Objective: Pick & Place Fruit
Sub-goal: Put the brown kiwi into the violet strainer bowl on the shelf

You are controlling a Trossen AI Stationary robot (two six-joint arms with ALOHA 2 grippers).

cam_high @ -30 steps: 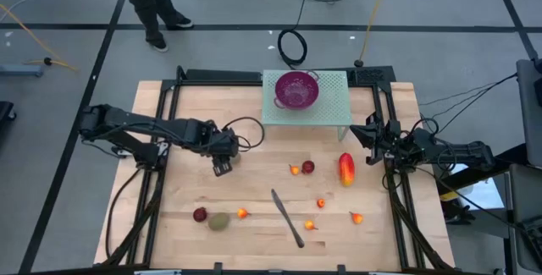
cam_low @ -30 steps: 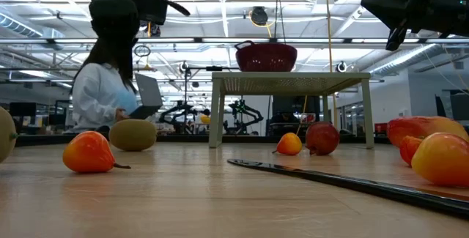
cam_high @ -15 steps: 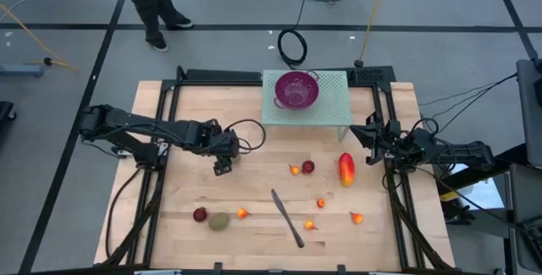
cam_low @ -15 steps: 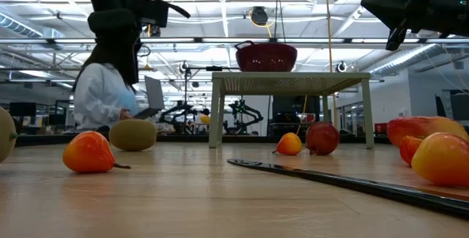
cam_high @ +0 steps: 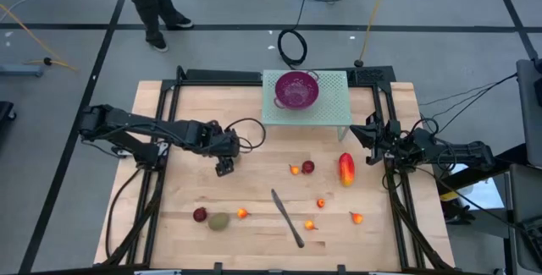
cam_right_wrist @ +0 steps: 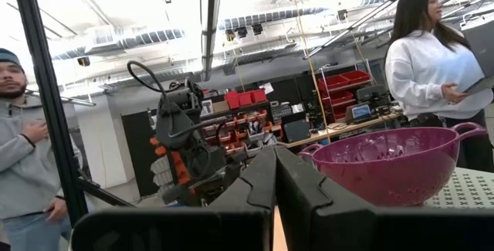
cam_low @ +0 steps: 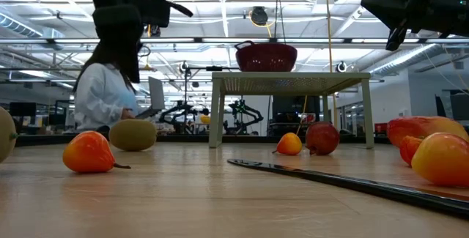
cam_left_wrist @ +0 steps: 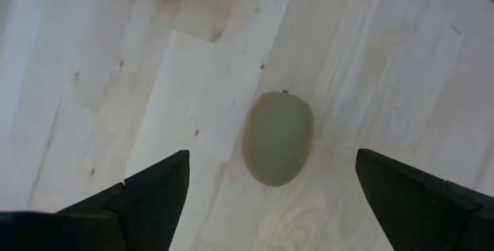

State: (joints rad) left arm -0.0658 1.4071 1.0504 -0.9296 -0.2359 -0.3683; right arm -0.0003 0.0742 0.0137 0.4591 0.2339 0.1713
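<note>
My left gripper (cam_high: 224,167) hangs open above the table's middle left, fingers pointing down. A brownish-green kiwi (cam_left_wrist: 278,137) lies on the wood below it, between the two fingertips and apart from both; the gripper hides it in the high view. In the low view this kiwi (cam_low: 133,134) sits under the gripper (cam_low: 121,47). A second kiwi (cam_high: 219,221), a dark red fruit (cam_high: 200,215) and a tiny orange-red one (cam_high: 242,213) lie near the front left. The mango (cam_high: 345,169) lies at the right. My right gripper (cam_high: 370,144) waits shut beside it, raised.
A long dark-handled knife (cam_high: 288,217) lies slanted in the middle front. Another dark red fruit (cam_high: 308,167) and several tiny orange-red ones (cam_high: 321,202) are scattered around it. The purple bowl (cam_high: 296,89) stands on a pale perforated stand (cam_high: 334,106) at the far edge. People stand beyond the table.
My left gripper has edged a little toward the table's right above the kiwi, staying open. The fruit has not moved.
</note>
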